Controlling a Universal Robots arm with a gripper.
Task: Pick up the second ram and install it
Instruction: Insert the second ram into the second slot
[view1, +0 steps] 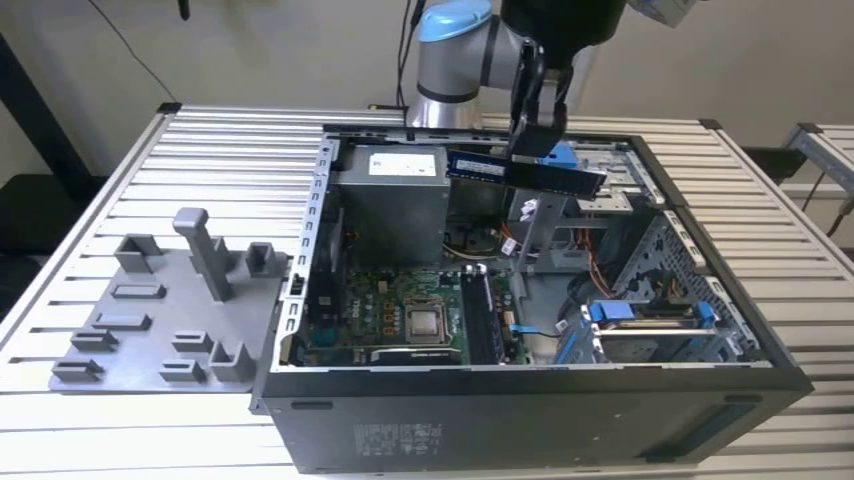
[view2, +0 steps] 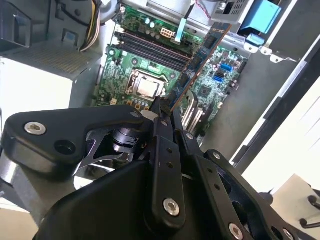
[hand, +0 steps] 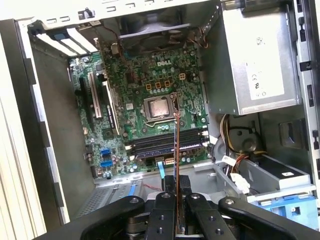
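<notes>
Claw (view1: 534, 148) is grasping the memory stick (view1: 523, 172) by its long edge and holding it in the air above the open computer case (view1: 534, 420). Stick is hanging clear of the motherboard (hand: 145, 95) and its slots (hand: 165, 142). Grey tray (view1: 147, 320) is lying outside the case, at the exterior view's left.

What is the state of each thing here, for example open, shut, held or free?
gripper: shut on the second ram, above the computer case.
second ram: held in the air, not in a slot.
computer case: lying on its side, open.
processor: uncovered in its socket.
holder tray: lying flat beside the case, on the exterior view's left.
</notes>
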